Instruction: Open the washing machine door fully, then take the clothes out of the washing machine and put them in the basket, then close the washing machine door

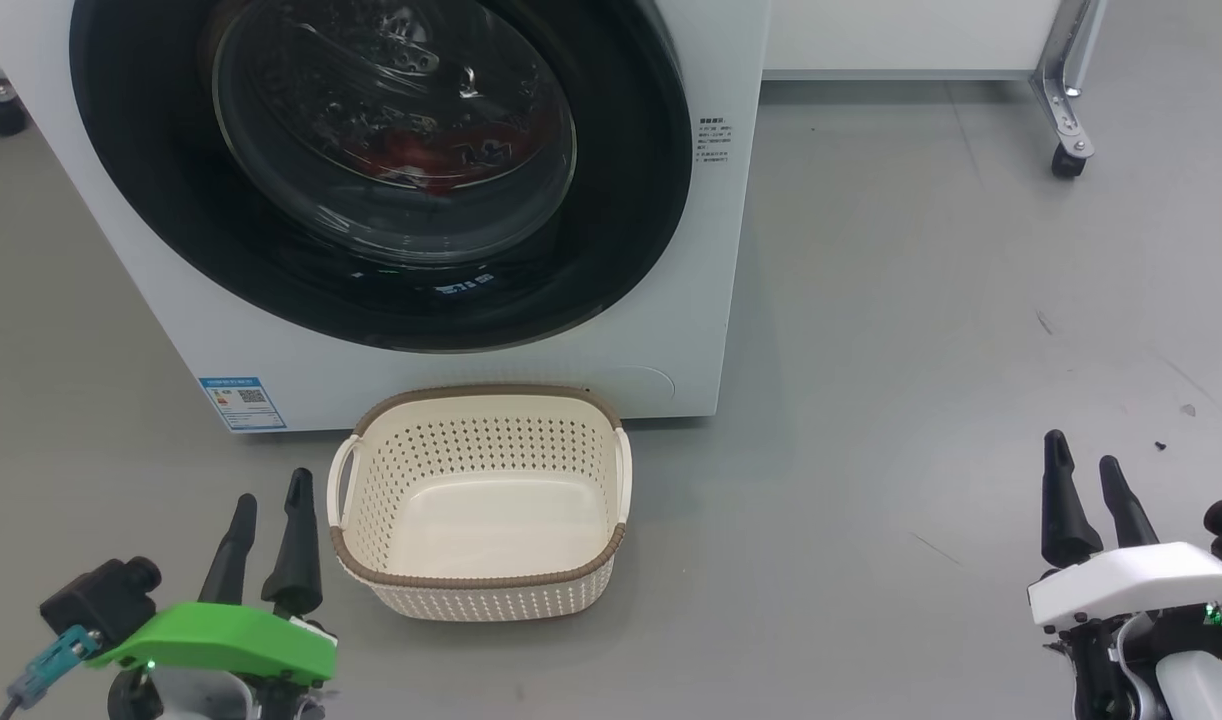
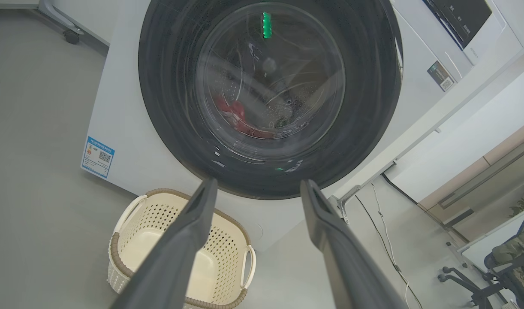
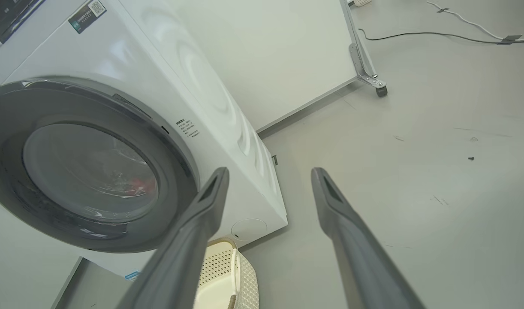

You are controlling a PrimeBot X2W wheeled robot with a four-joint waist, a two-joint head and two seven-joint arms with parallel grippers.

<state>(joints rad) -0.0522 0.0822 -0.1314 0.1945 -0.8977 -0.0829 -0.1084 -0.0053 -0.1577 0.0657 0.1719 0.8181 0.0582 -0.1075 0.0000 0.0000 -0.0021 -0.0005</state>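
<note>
**Though both grippers stand open, the washer door is shut**

As I look down through the head camera, my left gripper (image 1: pixel 271 490) sits at the lower left under its green wrist cover (image 1: pixel 221 635). Its two dark fingers are parted and hold nothing, and their tips are near the basket's left handle without touching it. On the left wrist camera this left gripper (image 2: pixel 258 183) points at the lower edge of the door, jaws spread wide. Just above it in the head view I read a small blue label (image 1: pixel 242 403) low on the white front of the washing machine (image 1: pixel 301 350). Next along, the cream perforated basket (image 1: pixel 481 600) stands empty on the grey floor (image 1: pixel 921 350) right in front of the machine, its brown rim upward. Above the basket, the washing machine door (image 1: pixel 621 200) lies flush against the front, its glossy black ring framing the bulging glass. Behind that glass I make out the red clothes (image 1: pixel 411 150) low in the drum. Further right, a caster (image 1: pixel 1068 160) on a metal frame leg rests on the floor. At the lower right, my right gripper (image 1: pixel 1083 452) rises from its white wrist cover (image 1: pixel 1136 580), fingers apart and empty, well clear of basket and machine. On its own camera the right gripper (image 3: pixel 269 171) points past the machine's front corner
</note>
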